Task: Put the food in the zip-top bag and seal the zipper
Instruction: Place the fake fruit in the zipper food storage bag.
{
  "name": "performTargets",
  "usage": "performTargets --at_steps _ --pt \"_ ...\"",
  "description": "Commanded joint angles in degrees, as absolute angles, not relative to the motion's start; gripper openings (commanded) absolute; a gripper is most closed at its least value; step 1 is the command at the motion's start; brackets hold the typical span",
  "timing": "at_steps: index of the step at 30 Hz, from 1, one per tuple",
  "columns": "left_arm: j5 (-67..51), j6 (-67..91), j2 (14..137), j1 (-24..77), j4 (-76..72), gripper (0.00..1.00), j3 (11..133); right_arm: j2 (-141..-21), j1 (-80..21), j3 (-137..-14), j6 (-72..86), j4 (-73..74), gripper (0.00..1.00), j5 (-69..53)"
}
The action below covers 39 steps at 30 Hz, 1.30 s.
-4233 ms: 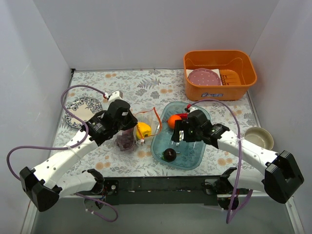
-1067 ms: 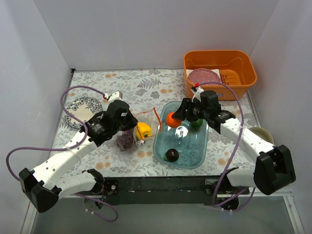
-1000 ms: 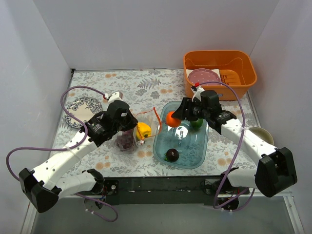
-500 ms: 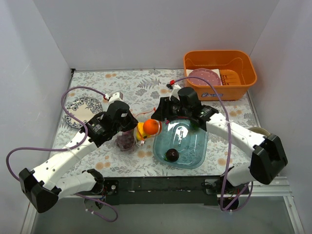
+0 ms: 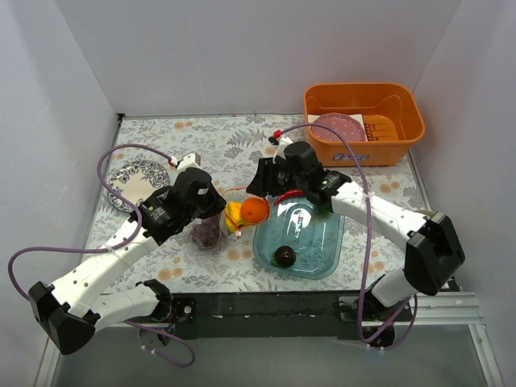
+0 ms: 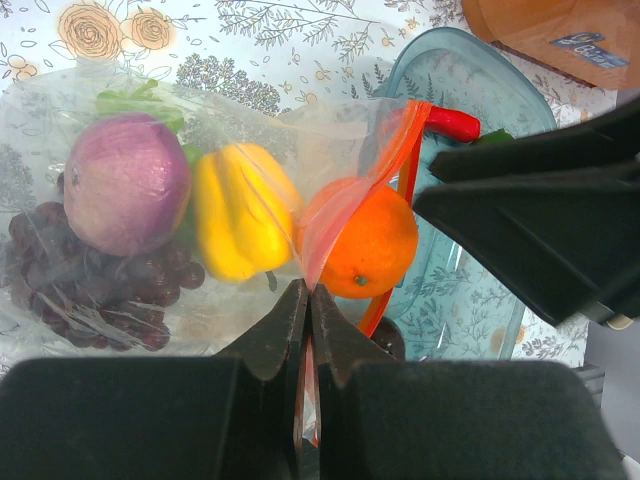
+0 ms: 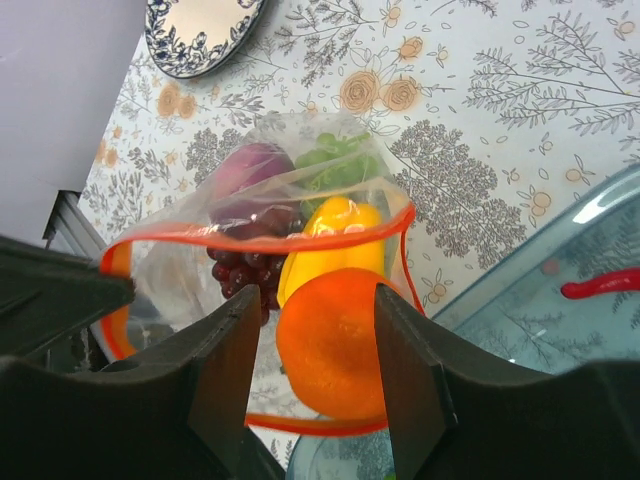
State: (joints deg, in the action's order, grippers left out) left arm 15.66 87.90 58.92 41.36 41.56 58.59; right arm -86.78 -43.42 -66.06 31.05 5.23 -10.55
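Note:
The clear zip-top bag (image 5: pixel 216 226) lies left of the blue tray (image 5: pixel 310 242); it holds the yellow pepper (image 6: pixel 235 210), purple onion (image 6: pixel 127 183), dark grapes (image 6: pixel 90 290) and green grapes (image 7: pixel 340 165). My left gripper (image 6: pixel 308 292) is shut on the red-orange zipper (image 7: pixel 260 243) at the mouth's near edge and holds it up. My right gripper (image 7: pixel 318 300) is opening to let go of the orange (image 5: pixel 255 210) in the open mouth, beside the pepper. The red chilli (image 5: pixel 289 196) and dark plum (image 5: pixel 283 256) lie in the tray. The lime is hidden.
An orange basin (image 5: pixel 403 109) with the pink dotted disc (image 5: pixel 339 126) stands at the back right. A patterned plate (image 5: pixel 139 177) lies at the far left. White walls close in the table on three sides.
My right gripper has lifted the orange out of the tray and carried it left to the bag's mouth. My left gripper has kept its hold on the bag's edge.

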Motion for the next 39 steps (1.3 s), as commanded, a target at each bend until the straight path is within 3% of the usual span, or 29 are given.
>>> performTargets --at_steps 1,3,11,20,24,28,39 --pt "16.3 87.4 58.7 41.2 41.4 0.0 60.2 -79.6 -43.6 -63.2 29.3 7.6 0.57 -8.0" --pt "16.4 87.3 59.1 41.2 41.4 0.0 60.6 -77.4 -43.6 -60.3 28.7 8.2 0.67 -9.0" --pt "16.1 87.5 59.4 41.2 41.0 0.0 60.6 -78.4 -44.6 -58.2 24.3 10.9 0.74 -17.4" --pt "15.5 87.5 59.3 41.2 40.9 0.0 60.6 -84.5 -45.9 -61.2 23.2 10.8 0.83 -17.8" --pt "15.5 87.6 59.2 41.2 40.9 0.0 60.6 -87.2 -46.2 -62.6 23.4 10.5 0.79 -17.4" --pt "15.5 87.7 59.2 41.2 40.9 0.0 60.6 -87.3 -46.8 -63.5 23.7 9.1 0.61 -17.2" --pt "13.5 87.3 60.3 41.2 39.5 0.0 60.6 -87.6 -48.0 -66.8 23.8 5.0 0.57 -16.3"
